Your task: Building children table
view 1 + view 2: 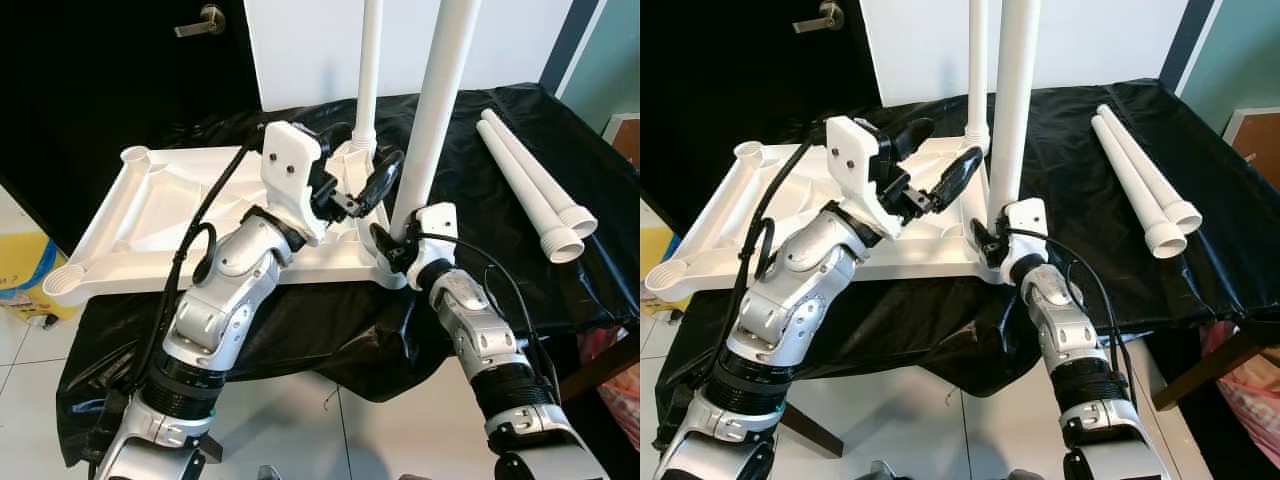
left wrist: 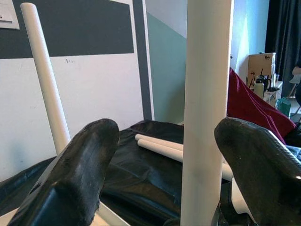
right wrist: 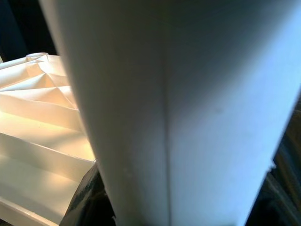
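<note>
Right gripper [image 1: 392, 246]: nearest the viewer, at the near right corner of the tabletop, closed around the base of the near leg; the right wrist view sits pressed up against that white tube.
Left gripper [image 1: 940, 160]: just left of the near leg, above the tabletop, its two black fingers spread wide with nothing between them that they touch; in the left wrist view the near leg stands between the fingers but clear of both.
Tabletop [image 1: 150, 225]: white plastic, lying upside down with its ribbed underside up, on a black cloth [image 1: 470, 180] that covers the work surface.
Near leg [image 1: 432, 110]: white tube standing upright in the tabletop's near right corner socket.
Far leg [image 1: 368, 70]: thinner-looking white tube standing upright just behind the near leg, at the tabletop's far right corner.
Loose legs [image 1: 535, 190]: two white tubes lying side by side on the cloth, well to the right of the tabletop.
Progress: by my judgement about half done, two legs standing and two left; both left corner sockets [image 1: 62, 283] are open.
Hidden: both upright legs are cut off by the top edge; whether either is fully seated in its socket cannot be told.
</note>
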`<state>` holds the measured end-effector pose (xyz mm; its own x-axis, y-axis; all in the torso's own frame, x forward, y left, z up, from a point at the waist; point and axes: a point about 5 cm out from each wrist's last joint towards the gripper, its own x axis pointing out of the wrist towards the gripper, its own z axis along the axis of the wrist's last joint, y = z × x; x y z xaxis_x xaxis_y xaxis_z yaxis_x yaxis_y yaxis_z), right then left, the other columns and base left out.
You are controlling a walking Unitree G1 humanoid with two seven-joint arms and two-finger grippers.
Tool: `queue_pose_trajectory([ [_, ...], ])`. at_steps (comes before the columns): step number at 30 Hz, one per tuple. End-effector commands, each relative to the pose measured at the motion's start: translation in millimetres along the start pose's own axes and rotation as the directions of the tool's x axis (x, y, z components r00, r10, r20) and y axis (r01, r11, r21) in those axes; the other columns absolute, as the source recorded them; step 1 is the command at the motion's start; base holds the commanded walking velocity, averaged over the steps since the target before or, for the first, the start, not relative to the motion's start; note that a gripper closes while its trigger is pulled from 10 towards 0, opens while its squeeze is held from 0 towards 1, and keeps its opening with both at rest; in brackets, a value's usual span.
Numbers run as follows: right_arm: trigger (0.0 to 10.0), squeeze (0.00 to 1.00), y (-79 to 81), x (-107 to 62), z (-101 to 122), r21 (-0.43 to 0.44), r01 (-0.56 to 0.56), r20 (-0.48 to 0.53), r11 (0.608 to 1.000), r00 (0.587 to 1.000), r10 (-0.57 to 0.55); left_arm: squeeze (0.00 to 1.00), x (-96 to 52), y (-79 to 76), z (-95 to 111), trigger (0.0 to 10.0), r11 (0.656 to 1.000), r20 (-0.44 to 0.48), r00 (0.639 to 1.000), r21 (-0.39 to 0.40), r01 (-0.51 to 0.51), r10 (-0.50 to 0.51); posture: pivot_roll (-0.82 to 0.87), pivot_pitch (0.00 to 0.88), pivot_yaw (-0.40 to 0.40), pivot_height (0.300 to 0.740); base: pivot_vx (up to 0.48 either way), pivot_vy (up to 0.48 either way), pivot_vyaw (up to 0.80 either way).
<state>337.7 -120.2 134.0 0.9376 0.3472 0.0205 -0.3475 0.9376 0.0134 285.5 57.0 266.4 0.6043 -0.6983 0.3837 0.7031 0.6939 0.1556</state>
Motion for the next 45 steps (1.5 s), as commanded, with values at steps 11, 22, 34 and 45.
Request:
queue_pose_trajectory([
  [11,10.0,0.0,-6.3,-17.8,-52,0.278,0.151,-0.282,0.949,0.957,-0.069,0.0,-3.2,-4.5,3,10.0,0.998,0.004,0.998,0.005,0.069,-0.069,-0.08,0.039,0.038,0.74,0.0,0.0,0.0],
  [22,10.0,0.0,-2.2,-19.3,-41,-0.025,0.042,-0.174,0.999,0.984,-0.046,0.0,-3.8,-2.6,4,10.0,0.998,0.006,0.998,0.006,0.058,-0.058,-0.08,0.045,0.038,0.74,0.0,0.0,0.0],
  [34,10.0,0.0,6.5,-25.7,-26,-0.315,-0.019,0.003,0.949,1.0,0.021,0.0,-3.2,-1.8,4,10.0,0.998,0.01,0.998,0.008,0.056,-0.056,-0.08,0.047,0.04,0.74,0.0,0.0,0.0],
  [45,10.0,0.0,2.6,-27.8,-14,-0.194,0.0,0.105,0.981,0.994,0.021,0.0,-3.3,-0.6,5,10.0,0.998,0.011,0.998,0.012,0.056,-0.056,-0.08,0.046,0.043,0.74,0.0,0.0,0.0],
])
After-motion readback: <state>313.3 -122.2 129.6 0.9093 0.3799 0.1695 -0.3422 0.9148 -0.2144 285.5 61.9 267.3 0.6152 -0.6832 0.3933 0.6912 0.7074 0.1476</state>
